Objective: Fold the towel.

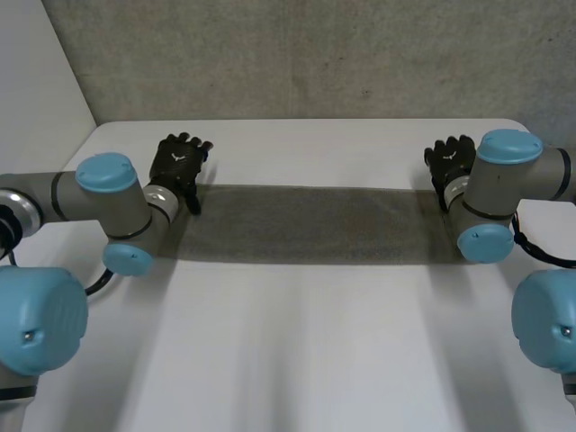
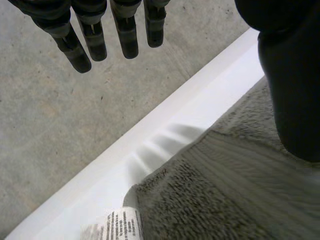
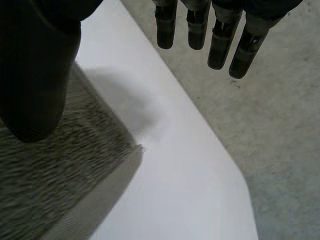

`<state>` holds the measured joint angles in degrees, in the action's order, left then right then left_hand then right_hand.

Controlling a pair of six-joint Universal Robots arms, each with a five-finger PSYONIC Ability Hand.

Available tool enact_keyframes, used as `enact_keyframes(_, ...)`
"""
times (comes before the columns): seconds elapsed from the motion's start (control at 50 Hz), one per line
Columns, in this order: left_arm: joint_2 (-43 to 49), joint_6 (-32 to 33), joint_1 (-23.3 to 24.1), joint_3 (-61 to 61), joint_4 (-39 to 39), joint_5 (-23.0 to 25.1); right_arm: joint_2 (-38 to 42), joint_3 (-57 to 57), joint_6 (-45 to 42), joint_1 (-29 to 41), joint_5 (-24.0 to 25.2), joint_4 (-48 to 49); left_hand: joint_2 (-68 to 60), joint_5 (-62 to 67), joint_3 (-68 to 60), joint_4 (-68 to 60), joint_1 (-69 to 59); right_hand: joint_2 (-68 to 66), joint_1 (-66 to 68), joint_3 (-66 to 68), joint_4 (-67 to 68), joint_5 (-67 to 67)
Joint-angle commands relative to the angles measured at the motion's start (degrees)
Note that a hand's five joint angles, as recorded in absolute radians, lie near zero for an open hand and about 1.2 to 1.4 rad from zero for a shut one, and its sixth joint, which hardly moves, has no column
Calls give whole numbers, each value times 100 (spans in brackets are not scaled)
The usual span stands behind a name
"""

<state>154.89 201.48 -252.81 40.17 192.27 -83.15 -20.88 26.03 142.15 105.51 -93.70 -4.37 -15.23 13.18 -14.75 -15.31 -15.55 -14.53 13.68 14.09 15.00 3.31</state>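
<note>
Across table (image 1: 297, 360), towel (image 1: 297, 225) lies lengthwise L-R; left hand (image 1: 180, 162) & right hand (image 1: 453, 160) at its far corners, both wide open.

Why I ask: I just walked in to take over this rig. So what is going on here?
Two robot arms are set up to fold a long grey-brown terry towel, which lies flat as a strip across the white table. The left hand is at the towel's far left corner and the right hand is at its far right corner. Both hands have straight fingers reaching past the far edge and grip nothing. One fold has been made.
</note>
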Motion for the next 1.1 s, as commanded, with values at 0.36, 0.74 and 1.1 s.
enact_keyframes(0.36,-4203,-2060,-295,5526,890,-88,-2878,4578,498,-346,634,244,485,-1280,437,493,516,453,-368,-409,-500,-331)
enact_keyframes(0.74,-4485,-2086,-216,6301,1401,-97,-2052,3954,436,-505,696,622,485,-1280,437,493,516,-3053,3137,3096,3005,3175)
enact_keyframes(1.1,-4704,-2086,-198,6442,1401,-97,-2930,4552,164,-1586,889,420,485,-1280,437,493,516,-6547,6632,6591,6500,6669)
